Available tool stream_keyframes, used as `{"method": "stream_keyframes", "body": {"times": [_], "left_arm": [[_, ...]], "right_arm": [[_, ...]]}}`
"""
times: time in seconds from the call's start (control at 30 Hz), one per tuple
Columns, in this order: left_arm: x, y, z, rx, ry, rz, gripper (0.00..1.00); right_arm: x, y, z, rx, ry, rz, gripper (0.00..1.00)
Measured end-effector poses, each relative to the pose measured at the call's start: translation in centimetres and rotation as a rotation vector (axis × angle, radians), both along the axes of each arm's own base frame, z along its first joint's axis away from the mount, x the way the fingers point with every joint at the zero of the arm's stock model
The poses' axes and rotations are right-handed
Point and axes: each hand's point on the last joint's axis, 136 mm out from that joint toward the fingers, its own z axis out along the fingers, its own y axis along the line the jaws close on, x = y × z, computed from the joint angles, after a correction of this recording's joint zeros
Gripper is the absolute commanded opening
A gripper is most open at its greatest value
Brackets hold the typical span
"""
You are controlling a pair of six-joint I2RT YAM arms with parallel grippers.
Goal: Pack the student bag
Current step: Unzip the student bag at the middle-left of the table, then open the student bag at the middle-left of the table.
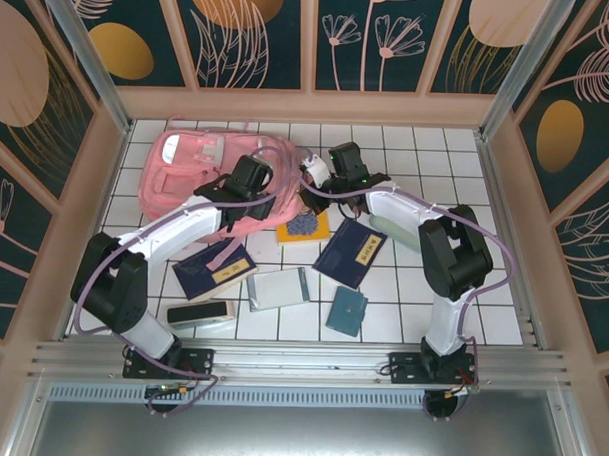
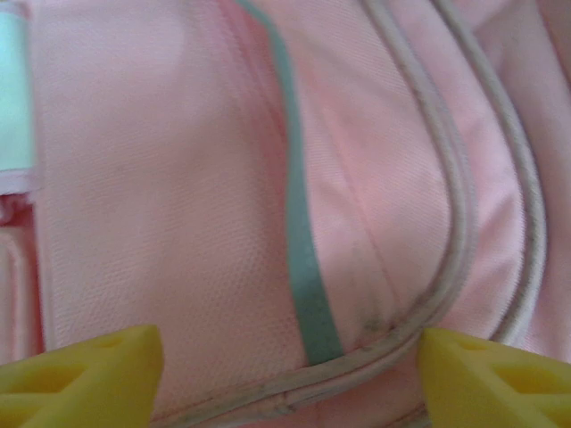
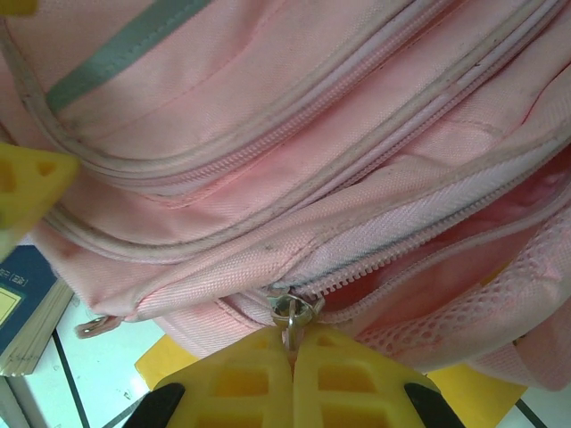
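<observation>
Bench [image 1: 427,152]: white tiles, dark grout grid.
Lying on it:
- pink student bag [image 1: 211,175], far left
- yellow flat item [image 1: 306,228], just beside the bag
- left blue book [image 1: 214,270]
- right blue book [image 1: 351,253]
- grey flat case [image 1: 279,288], between the books
- teal notebook [image 1: 348,312]
- long black case [image 1: 198,314], near edge

From above my two arms match: the white-shelled left arm [image 1: 179,232] and the white-shelled right arm [image 1: 400,213] each join glossy white links with chunky black joint housings [image 1: 108,281]. A thin lilac cable [image 1: 78,300] runs along each one, ending at black base plates [image 1: 170,361]. On the wrist feeds the left pincer [image 2: 290,379] and the right pincer [image 3: 292,374] carry bright yellow plastic fingers [image 3: 241,383] with moulded recesses — set on black mounts [image 3: 159,403].
</observation>
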Motion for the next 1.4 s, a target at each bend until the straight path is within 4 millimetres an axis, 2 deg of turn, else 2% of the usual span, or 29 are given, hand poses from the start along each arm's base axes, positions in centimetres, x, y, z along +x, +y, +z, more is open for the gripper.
{"method": "stream_keyframes", "body": {"times": [0.13,0.37,0.4,0.5,0.53,0.57,0.6,0.67,0.7,0.93,1.07,1.23,1.33,1.4], "left_arm": [[0.0,-1.2,-0.6,-0.035,0.018,-0.043,0.35],[0.1,-2.2,-0.3,-0.063,0.008,-0.083,0.02],[0.1,-2.2,-0.3,-0.064,0.007,-0.086,0.0],[0.2,-2.3,-0.2,-0.066,0.004,-0.087,0.0],[0.2,-2.3,-0.2,-0.065,0.004,-0.089,0.08],[0.2,-2.3,-0.2,-0.064,0.004,-0.094,0.3],[0.2,-2.3,-0.2,-0.059,0.003,-0.1,0.45],[0.3,-2.4,0.0,-0.056,-0.007,-0.111,0.58],[0.4,-2.5,0.0,-0.053,-0.009,-0.124,0.6],[1.5,-2.9,0.0,0.01,-0.018,-0.185,0.6],[2.1,-2.9,-1.6,0.049,0.006,-0.188,0.57],[2.2,-2.9,-3.6,0.04,0.055,-0.189,0.58],[2.2,-2.9,-4.2,0.008,0.079,-0.193,0.44],[2.1,-3.2,-4.6,-0.008,0.095,-0.2,0.29]], "right_arm": [[0.1,0.0,0.0,-0.002,-0.002,-0.003,0.0],[0.3,-0.1,0.0,-0.006,-0.011,-0.012,0.0],[0.3,-0.1,0.0,-0.006,-0.013,-0.013,0.0],[0.4,-0.2,0.0,-0.01,-0.015,-0.018,0.0],[0.4,-0.2,0.0,-0.01,-0.015,-0.018,0.0],[0.4,-0.2,0.0,-0.01,-0.015,-0.018,0.0],[0.4,-0.3,-0.1,-0.011,-0.014,-0.017,0.0],[0.4,-0.3,-0.1,-0.013,-0.016,-0.013,0.0],[0.3,-0.2,-0.1,-0.013,-0.017,-0.01,0.0],[-0.3,-0.3,-0.1,-0.008,-0.016,0.011,0.0],[-0.5,-0.3,0.1,0.002,-0.026,0.016,0.0],[-1.0,-0.6,-0.7,-0.008,-0.01,0.016,0.0],[-1.2,-0.7,-1.1,-0.009,-0.008,0.016,0.0],[-1.2,-0.7,-1.1,-0.007,-0.01,0.017,0.0]]}}
